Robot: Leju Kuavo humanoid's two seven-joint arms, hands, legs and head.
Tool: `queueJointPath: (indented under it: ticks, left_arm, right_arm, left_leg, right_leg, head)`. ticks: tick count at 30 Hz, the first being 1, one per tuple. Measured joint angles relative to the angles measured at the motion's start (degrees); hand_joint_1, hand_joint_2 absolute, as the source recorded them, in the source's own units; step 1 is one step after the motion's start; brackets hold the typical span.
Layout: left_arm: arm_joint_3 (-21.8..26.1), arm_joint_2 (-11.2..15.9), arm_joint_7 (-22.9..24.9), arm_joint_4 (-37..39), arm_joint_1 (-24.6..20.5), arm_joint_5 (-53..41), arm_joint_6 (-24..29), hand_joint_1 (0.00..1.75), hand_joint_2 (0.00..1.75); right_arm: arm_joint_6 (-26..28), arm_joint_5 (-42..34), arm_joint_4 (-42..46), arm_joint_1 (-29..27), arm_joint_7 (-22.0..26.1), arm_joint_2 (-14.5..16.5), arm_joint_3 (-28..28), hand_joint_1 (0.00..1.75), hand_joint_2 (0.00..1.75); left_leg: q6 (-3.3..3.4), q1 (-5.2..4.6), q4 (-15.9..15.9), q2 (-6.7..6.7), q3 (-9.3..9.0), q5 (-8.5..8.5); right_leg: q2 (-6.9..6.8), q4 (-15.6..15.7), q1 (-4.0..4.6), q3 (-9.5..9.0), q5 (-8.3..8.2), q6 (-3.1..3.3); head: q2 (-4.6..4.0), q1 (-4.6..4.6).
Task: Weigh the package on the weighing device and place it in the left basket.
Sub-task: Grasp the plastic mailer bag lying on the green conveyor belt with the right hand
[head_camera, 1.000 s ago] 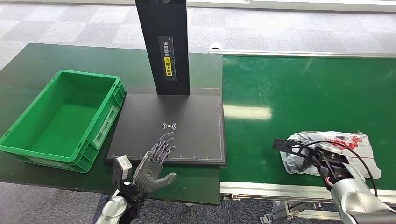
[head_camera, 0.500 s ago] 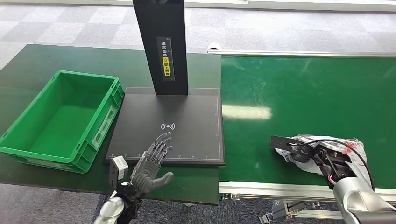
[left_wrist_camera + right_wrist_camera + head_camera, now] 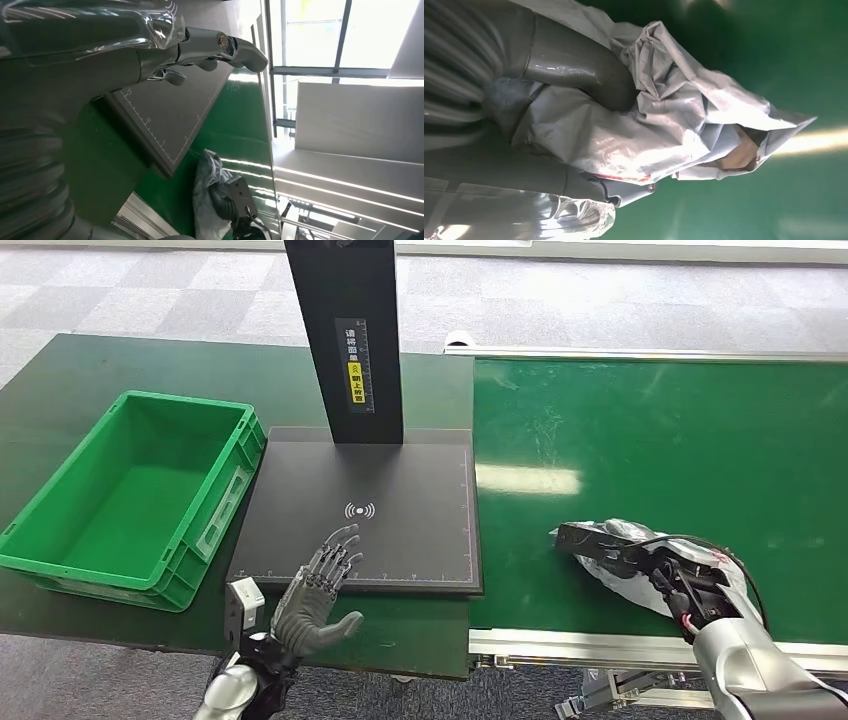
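Right robot hand [image 3: 655, 565] grips the package [image 3: 625, 580] near the belt's [image 3: 640, 440] front edge; left robot hand [image 3: 315, 595] hovers, fingers spread, over the scale's [image 3: 400, 530] front edge.

I see grey checkered carpet floor [image 3: 150, 290] beyond the dark green table [image 3: 60, 380]. Bright windows [image 3: 345, 35] glare above it.

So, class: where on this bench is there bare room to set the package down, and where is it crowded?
The weighing device's black platform is bare between its upright post and the open left hand at its near edge. The green basket is empty. The conveyor belt is bare beyond the right hand, which grips the package at the near edge.
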State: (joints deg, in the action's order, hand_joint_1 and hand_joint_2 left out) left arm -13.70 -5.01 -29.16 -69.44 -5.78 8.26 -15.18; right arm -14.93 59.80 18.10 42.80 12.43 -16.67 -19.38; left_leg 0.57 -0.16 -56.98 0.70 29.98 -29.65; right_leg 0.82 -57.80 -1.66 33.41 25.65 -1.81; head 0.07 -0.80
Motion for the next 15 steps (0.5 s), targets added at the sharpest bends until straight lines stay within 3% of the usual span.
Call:
queueJointPath:
  ticks: [6, 10, 15]
  left_arm:
    - [1.5, 0.1, -0.6, -3.6, 3.4, -0.4, -0.4, 0.00, 1.75]
    - [2.2, 0.1, -1.2, -4.3, 4.0, -1.0, -1.6, 0.00, 1.75]
    - [2.5, 0.1, -1.4, -4.2, 3.4, -1.5, -2.1, 0.00, 1.75]
  right_arm:
    - [22.4, -1.2, 5.3, -0.3, 7.1, 2.2, -1.0, 1.75, 1.75]
    - [30.6, -1.6, 13.2, -2.4, 8.9, 3.0, -1.6, 1.75, 0.00]
    - [38.4, -0.1, 27.9, -9.0, 9.2, 2.7, -1.8, 1.75, 0.00]
  left_leg:
    - [-0.01, 0.02, 0.0, 0.01, 0.05, 0.01]
    - [-0.01, 0.03, 0.0, 0.09, 0.05, 0.01]
    - [0.00, 0.01, 0.0, 0.05, 0.10, 0.00]
  right_leg:
    - [0.00, 0.0, 0.02, 0.11, 0.00, 0.01]
    - [-0.06, 0.0, 0.03, 0.11, 0.01, 0.01]
    - [-0.07, 0.0, 0.02, 0.13, 0.01, 0.01]
  head:
    - [0.00, -0.01]
    - [0.00, 0.00]
    - [0.00, 0.01]
